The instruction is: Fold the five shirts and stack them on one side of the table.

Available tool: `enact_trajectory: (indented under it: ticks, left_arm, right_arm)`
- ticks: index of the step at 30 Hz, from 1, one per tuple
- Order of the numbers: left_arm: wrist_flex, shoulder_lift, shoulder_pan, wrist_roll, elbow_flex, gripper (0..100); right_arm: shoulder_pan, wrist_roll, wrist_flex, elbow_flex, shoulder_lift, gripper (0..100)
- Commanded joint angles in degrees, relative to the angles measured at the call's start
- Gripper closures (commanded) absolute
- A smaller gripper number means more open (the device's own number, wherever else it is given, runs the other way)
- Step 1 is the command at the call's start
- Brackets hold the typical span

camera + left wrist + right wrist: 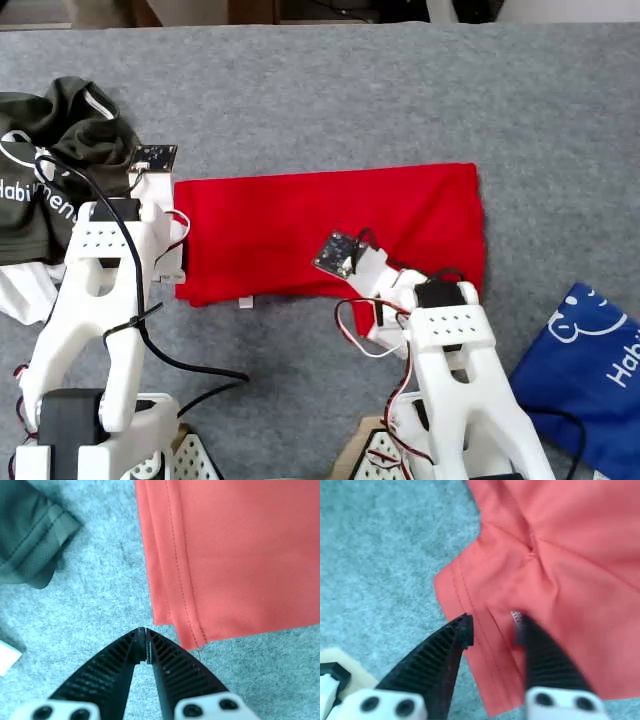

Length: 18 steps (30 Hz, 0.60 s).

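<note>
Red shirt [330,215] | mid-table, lying as a folded band | left gripper [145,636] clenched empty just beside its edge | right gripper [494,625] spread over near hem | step judged: mid-fold | next: pinch hem squarely, fold across.

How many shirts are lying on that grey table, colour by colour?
Red shirt: 1
Dark green shirt: 1
Blue shirt: 1
White cloth, probably a shirt: 1
Total: 4

Dark green shirt [60,130] partly off the high view's left edge, blue shirt [585,375] off its right edge.
</note>
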Motion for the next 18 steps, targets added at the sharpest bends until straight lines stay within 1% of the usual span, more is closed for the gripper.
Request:
enact_trajectory:
  ticks: [1, 5, 8, 10, 13, 15, 18]
  left_arm:
    - [0.35, -1.89, -0.44, -0.26, -1.32, 98]
    - [0.35, -1.89, -0.09, -0.26, -2.11, 98]
    - [0.26, -1.89, 0.00, -0.26, -2.37, 98]
    - [0.26, -1.89, 0.00, -0.26, -2.37, 98]
    - [0.00, -1.89, 0.00, -0.26, -2.37, 98]
    - [0.00, -1.89, 0.00, -0.26, -2.37, 98]
    - [0.00, -1.63, 0.00, -0.26, -2.37, 98]
  right_arm:
    - [-0.92, -0.35, -0.18, -2.86, 0.04, 74.6]
    - [-0.92, -0.35, -4.22, -0.84, 0.22, 74.6]
    - [-0.92, -0.35, -3.43, -1.01, -0.13, 75.8]
    - [-0.92, -0.53, -2.02, -1.89, -1.10, 81.4]
    - [-0.92, -0.70, -1.93, -1.80, -3.03, 92.9]
    - [-0.92, -0.70, -1.93, -1.71, -3.65, 98.8]
    - [-0.66, -0.97, -3.60, -1.01, -3.56, 99.1]
